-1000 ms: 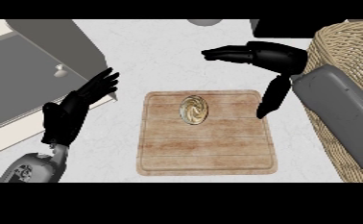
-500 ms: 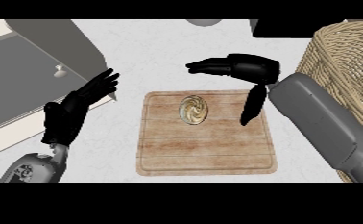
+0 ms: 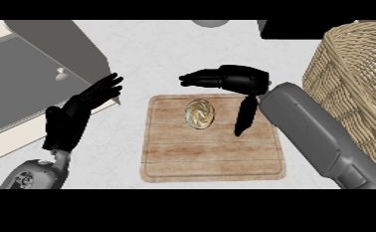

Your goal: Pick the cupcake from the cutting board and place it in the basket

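Observation:
A cupcake with swirled cream frosting sits near the back middle of a wooden cutting board. My right hand hovers open just behind and to the right of the cupcake. Its fingers point left above the board's far edge, and its thumb hangs down on the cupcake's right side, apart from it. A woven wicker basket stands at the right edge. At the left, my left hand stays open and still, fingers up.
A grey cabinet with a white knob fills the left side. A grey round object lies at the counter's far edge, and a dark block lies beside the basket's top.
My right hand has moved left from beside the basket to a spot over the board's far edge, closing in on the cupcake. The left hand and cupcake have not moved.

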### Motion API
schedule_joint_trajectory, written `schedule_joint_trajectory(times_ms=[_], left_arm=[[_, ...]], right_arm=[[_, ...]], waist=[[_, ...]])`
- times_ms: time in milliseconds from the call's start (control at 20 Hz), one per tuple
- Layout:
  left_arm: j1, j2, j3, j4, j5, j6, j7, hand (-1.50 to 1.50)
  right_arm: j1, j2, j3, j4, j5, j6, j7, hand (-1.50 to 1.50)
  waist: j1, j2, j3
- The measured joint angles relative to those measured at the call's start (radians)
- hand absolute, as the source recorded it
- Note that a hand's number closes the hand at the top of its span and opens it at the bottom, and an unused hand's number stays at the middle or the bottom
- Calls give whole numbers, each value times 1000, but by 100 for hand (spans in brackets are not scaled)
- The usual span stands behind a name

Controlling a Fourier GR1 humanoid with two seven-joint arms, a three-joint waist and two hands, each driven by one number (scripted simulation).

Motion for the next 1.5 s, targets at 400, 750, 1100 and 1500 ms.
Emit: schedule_joint_trajectory(times_ms=[400, 750, 1100, 1500], left_arm=[[2, -10, 14, 3, -8, -15, 3, 0], [9, -22, 25, 5, -24, -18, -6, 0], [9, -21, 36, -2, -25, -38, 19, 0], [11, -29, 52, -3, -30, -51, 24, 0]], right_arm=[[10, 52, 13, 53, 58, -19, -21, -150], [7, 90, 20, 91, 98, -9, -14, -150], [15, 126, 15, 121, 130, -22, -12, -150], [10, 160, 21, 166, 204, -101, -78, 150]], waist=[[-2, -1, -1], [-5, -2, -1], [-5, -2, -2], [-3, -1, -2]])
